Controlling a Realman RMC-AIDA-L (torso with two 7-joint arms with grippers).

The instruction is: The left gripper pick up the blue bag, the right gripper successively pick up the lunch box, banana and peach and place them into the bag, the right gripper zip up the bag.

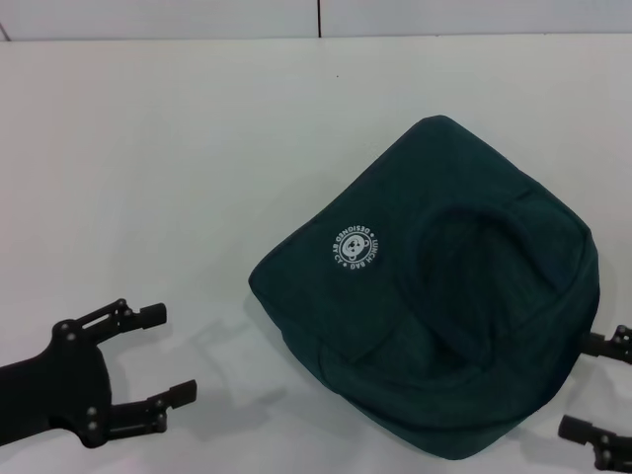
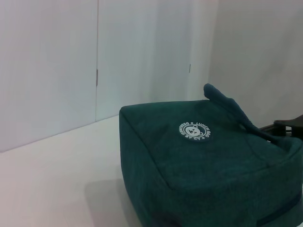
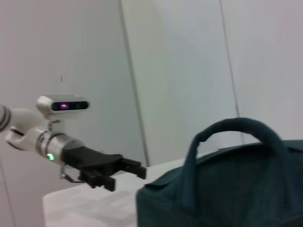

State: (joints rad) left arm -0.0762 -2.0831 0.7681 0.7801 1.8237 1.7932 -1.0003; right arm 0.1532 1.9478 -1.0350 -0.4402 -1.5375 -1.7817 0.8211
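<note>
A: Where do we find the dark blue-green fabric lunch bag with the round white logo patch?

B: It sits flat on the white surface, its carry handle standing up in an arch above the top. We see no lunch box, banana or peach beside the bag in any view. The bag looks closed from above, and its zip cannot be made out. So this fits either a bag with the food already inside or one with the food somewhere out of view; we cannot settle which.

A: And our grippers?

B: The left gripper hangs low over the surface, well apart from the bag on its logo side, jaws spread and holding nothing. The right gripper is just beside the bag's opposite edge, half hidden behind it; two black fingers show with a gap between them, so its jaws are spread too, pinching nothing.

A: What could go wrong from here?

B: We judge the fabric is soft and will sag or slide if a jaw pushes its side. The right gripper sits so near the bag that any sideways sweep could shove it away or snag the handle.
</note>
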